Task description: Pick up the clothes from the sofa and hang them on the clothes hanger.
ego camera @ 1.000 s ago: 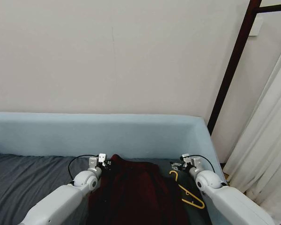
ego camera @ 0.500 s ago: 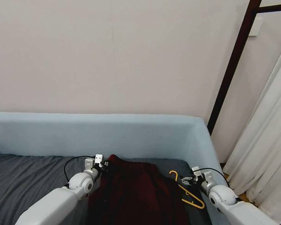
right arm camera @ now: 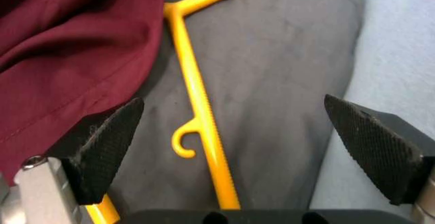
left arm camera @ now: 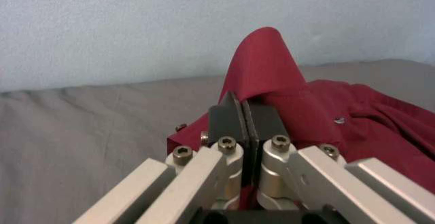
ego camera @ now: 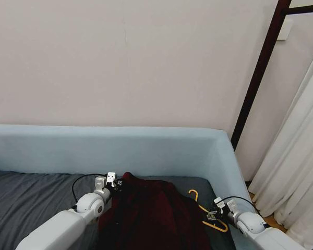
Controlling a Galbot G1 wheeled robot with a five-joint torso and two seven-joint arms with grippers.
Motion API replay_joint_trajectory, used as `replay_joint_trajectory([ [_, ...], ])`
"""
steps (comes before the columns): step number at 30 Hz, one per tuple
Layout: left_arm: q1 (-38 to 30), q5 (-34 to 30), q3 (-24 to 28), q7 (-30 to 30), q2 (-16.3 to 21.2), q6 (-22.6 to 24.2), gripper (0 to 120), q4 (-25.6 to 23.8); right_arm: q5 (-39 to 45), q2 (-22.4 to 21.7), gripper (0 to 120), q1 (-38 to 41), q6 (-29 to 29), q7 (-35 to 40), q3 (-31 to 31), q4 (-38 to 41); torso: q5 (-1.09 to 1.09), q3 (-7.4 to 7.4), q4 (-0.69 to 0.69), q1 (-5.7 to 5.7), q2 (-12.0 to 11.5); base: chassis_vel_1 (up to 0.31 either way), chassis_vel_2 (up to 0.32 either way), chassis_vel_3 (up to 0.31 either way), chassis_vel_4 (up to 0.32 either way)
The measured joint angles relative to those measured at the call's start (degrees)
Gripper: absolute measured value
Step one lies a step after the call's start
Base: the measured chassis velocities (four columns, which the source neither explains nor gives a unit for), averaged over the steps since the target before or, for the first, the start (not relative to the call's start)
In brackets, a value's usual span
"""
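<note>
Dark red cloth garment [ego camera: 146,213] lies crumpled on the grey fabric seat cushion [ego camera: 31,198] of the sofa, at about six o'clock in the head view, closest to the robot. At the garment's ten o'clock corner the left gripper [ego camera: 115,182] has its pads pressed together on a fold of the cloth. The left wrist view shows the left gripper [left arm camera: 243,107] pinching that fold, and the garment [left arm camera: 326,117] peaks up above the pads.

Just beside the cloth, at about three o'clock from it, lies the yellow plastic hanger [ego camera: 211,216], flat on the cushion. The right gripper [ego camera: 215,208] sits over it with its pads spread wide. In the right wrist view the right gripper [right arm camera: 231,107] frames the hanger's [right arm camera: 197,96] straight bar and small inner hook between them, apart from both pads.

The garment looks light, soft and limp, so it should sag and slide. A hold at the collar or a shoulder seam would likely keep it from bunching. The hanger seems stiff, light and smooth, so its bar close to the neck is probably the surest hold.

Beyond stands the pale blue upholstered sofa back [ego camera: 120,148]. At one o'clock rises the dark wooden rack post [ego camera: 258,73], with a white curtain [ego camera: 297,172] at three o'clock.
</note>
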Motion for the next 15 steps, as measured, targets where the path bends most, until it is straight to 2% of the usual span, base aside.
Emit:
replay_joint_trajectory([
  [7, 0.0, -0.1, 0.0, -0.1, 0.5, 0.1, 0, -1.2, -3.2, 1.7, 99, 2.4, 0.2, -2.3, -1.7, -4.4, 0.00, 0.00, 0.01, 0.00, 0.0, 0.000, 0.000, 0.000, 0.000],
  [10, 0.2, -0.1, 0.0, -0.1, 0.7, 0.2, 0, -1.4, -3.5, 2.0, 94, 2.5, 0.3, -2.6, -1.8, -5.0, 0.00, 0.00, 0.01, 0.00, 0.0, 0.000, 0.000, 0.000, 0.000],
  [13, 0.3, -0.1, -0.1, 0.0, 1.1, 0.1, 0, -1.6, -3.3, 2.4, 77, 2.7, 0.9, -3.0, -2.0, -5.3, -0.01, 0.00, 0.00, 0.00, 0.0, 0.000, 0.000, 0.000, 0.000],
  [14, 0.3, -0.1, -0.1, 0.0, 1.1, 0.1, 0, -1.6, -3.3, 2.4, 77, 2.7, 0.9, -3.0, -2.0, -5.3, -0.01, 0.00, 0.00, 0.00, 0.0, 0.000, 0.000, 0.000, 0.000],
  [15, 0.3, -0.1, -0.1, 0.1, 1.1, 0.1, 0, -1.6, -3.3, 2.6, 72, 2.8, 0.9, -3.0, -2.0, -5.2, -0.01, 0.00, 0.00, 0.00, 0.0, 0.000, 0.000, 0.000, 0.000],
])
